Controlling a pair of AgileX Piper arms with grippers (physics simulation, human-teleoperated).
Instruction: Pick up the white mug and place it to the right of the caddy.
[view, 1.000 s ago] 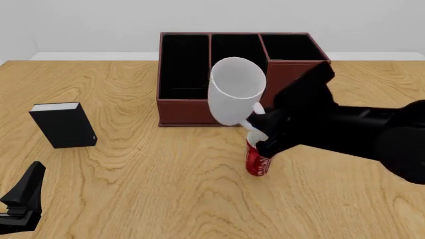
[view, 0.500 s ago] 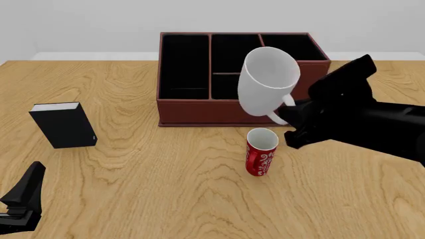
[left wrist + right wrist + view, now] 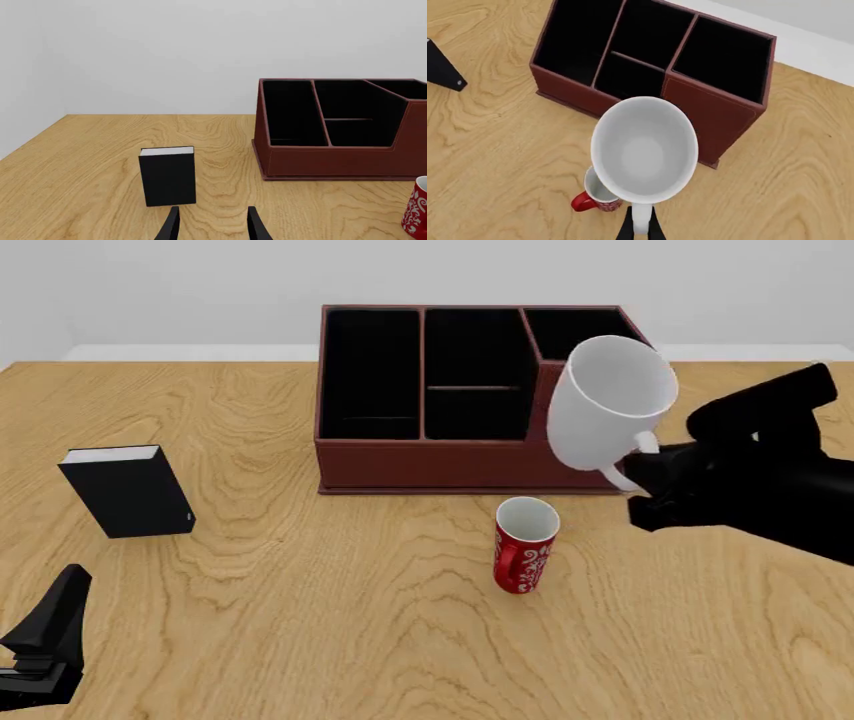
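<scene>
White mug (image 3: 603, 405) carried further right by right tool (image 3: 638, 478), over caddy's (image 3: 400, 462) right end

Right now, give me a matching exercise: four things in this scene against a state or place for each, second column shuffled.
1. plain white cylindrical mug
2. red patterned mug
3. small black book
4. left gripper

a. open, holding nothing
b. upright, left of the reddish-brown four-compartment caddy
c. held in the air by its handle
d. standing on the wooden table in front of the caddy

Pairs: 1-c, 2-d, 3-b, 4-a
</scene>
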